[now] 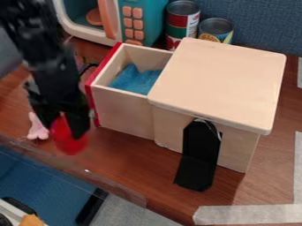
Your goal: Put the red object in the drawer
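The black gripper (63, 127) hangs at the left, in front of the drawer's red face, with its fingers on either side of the red object (70, 144). It is shut on that object, whose lower part shows below the fingertips, close over the wood surface. To the right, the wooden drawer (122, 106) is pulled out of its box, and a blue cloth (134, 80) lies inside it.
The wooden box (221, 79) stands right of centre with a black bracket (199, 156) in front. A pink toy (37, 127) lies left of the gripper. Behind are a toy microwave (133, 22) and two cans (182, 23). A clear strip (88, 176) edges the table.
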Controlling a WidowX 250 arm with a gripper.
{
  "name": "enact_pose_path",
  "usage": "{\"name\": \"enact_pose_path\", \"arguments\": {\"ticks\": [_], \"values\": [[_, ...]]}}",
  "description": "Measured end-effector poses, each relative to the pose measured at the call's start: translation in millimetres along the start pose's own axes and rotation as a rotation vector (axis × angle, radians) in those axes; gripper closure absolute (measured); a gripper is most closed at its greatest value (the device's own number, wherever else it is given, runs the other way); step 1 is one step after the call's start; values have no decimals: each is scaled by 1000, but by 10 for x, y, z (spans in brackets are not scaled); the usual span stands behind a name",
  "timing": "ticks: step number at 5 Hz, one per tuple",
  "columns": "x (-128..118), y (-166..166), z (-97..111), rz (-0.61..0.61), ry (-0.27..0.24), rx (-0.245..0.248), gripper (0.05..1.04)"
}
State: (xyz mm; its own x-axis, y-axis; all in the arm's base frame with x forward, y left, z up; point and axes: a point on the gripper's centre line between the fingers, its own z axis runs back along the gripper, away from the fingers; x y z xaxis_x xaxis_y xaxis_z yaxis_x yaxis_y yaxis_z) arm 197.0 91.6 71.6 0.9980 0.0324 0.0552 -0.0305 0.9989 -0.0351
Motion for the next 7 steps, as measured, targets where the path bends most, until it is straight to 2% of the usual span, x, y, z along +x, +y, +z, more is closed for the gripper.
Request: {"name": "enact_pose_path", "arguments": {"ticks": [1, 2, 3, 4, 6, 7], "values": [[3, -36, 345, 10, -83, -12, 300], [70, -77, 588, 27, -118, -33, 300], [257, -185, 832, 25, -140, -62, 300], [501, -288, 924, 45, -124, -78, 300], [932, -323, 809, 118, -68, -69, 300], [1105, -307, 676, 139, -37, -63, 300]]}}
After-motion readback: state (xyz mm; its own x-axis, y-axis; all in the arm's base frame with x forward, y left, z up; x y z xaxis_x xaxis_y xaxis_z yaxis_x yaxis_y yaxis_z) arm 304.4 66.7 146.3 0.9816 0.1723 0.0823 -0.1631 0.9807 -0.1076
